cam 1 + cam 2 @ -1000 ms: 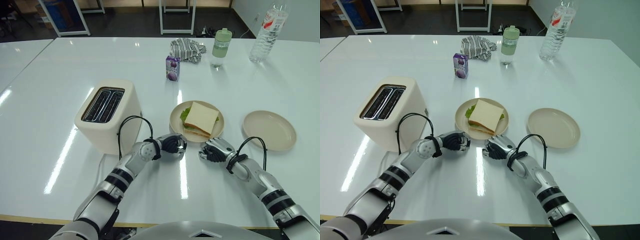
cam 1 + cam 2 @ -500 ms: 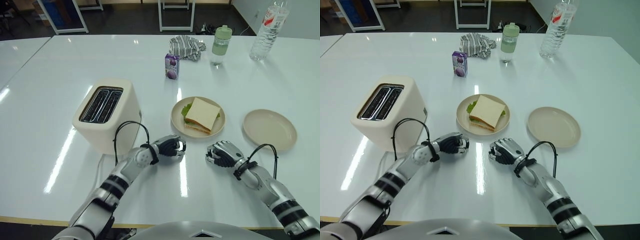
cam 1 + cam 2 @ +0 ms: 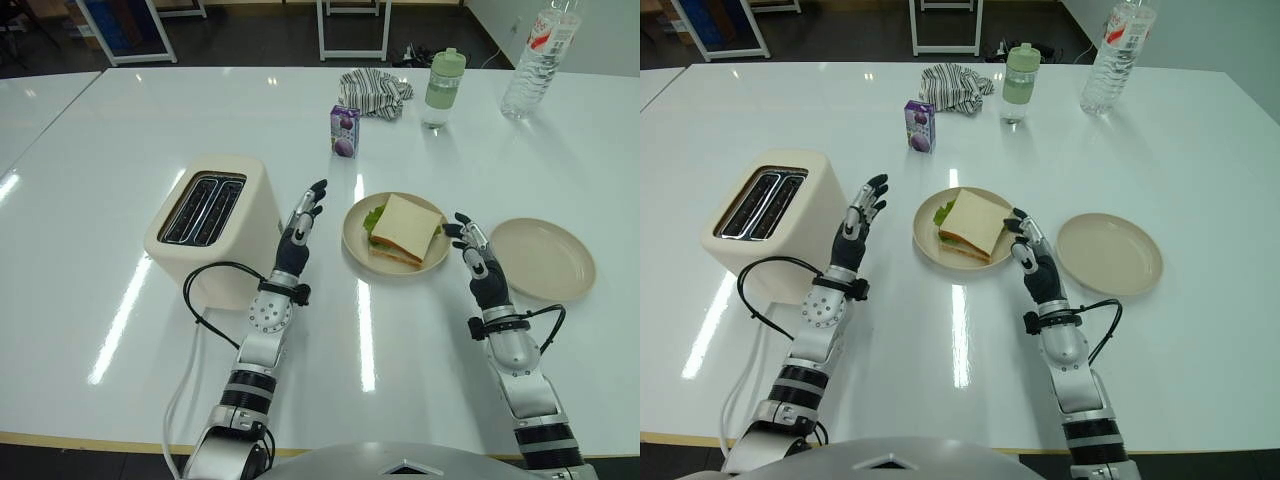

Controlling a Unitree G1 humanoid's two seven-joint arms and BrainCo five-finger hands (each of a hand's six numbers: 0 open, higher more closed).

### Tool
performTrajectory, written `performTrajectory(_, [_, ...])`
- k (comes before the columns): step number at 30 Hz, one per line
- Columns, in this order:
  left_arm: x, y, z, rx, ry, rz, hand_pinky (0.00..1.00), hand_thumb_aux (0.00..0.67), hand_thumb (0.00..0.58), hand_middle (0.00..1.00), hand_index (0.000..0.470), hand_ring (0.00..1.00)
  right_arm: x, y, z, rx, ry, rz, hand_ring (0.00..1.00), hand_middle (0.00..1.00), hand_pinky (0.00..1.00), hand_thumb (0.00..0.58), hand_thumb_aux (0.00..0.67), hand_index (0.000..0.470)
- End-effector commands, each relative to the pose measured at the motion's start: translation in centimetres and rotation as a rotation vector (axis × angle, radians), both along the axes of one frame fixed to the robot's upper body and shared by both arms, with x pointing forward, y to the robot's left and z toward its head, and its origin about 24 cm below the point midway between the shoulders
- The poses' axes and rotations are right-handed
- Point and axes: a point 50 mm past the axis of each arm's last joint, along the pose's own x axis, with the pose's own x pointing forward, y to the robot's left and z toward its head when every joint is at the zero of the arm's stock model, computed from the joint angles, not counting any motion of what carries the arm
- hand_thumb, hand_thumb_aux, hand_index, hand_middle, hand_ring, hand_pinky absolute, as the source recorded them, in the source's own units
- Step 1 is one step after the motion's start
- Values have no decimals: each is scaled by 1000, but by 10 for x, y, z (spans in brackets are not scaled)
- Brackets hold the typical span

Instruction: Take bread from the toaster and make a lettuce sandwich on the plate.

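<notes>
A sandwich [image 3: 405, 226] of white bread with green lettuce showing at its edge lies on a beige plate [image 3: 353, 222] at the table's middle. The cream toaster [image 3: 213, 228] stands to the left, both slots dark with no bread showing. My left hand [image 3: 298, 232] is raised between toaster and plate, fingers straight and spread, holding nothing. My right hand [image 3: 478, 264] is raised just right of the sandwich plate, fingers also extended, holding nothing.
A second beige plate [image 3: 542, 258] sits bare at the right. Farther back stand a purple juice carton [image 3: 344, 133], a striped cloth [image 3: 373, 93], a green-lidded cup [image 3: 439, 89] and a water bottle [image 3: 531, 57]. The toaster's white cord [image 3: 185, 385] runs toward the table's front edge.
Both hands went from curled fists low on the table to raised with fingers straight. The forearms swung upright, one on each side of the sandwich plate.
</notes>
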Motion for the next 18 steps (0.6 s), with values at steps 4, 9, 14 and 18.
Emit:
performTrajectory(4, [9, 1, -11, -44, 44, 26, 0, 0, 0, 0, 0, 0, 9, 1, -6, 83, 20, -41, 0, 0, 0, 0, 0, 0])
performTrajectory(9, [9, 1, -14, -46, 42, 23, 0, 0, 0, 0, 0, 0, 9, 1, -9, 94, 24, -44, 0, 0, 0, 0, 0, 0])
performTrajectory(14, [10, 3, -13, -46, 31, 24, 0, 0, 0, 0, 0, 0, 9, 0, -10, 108, 23, -55, 0, 0, 0, 0, 0, 0])
performTrajectory(18, [10, 4, -12, -44, 26, 22, 0, 0, 0, 0, 0, 0, 9, 1, -10, 122, 22, -58, 0, 0, 0, 0, 0, 0])
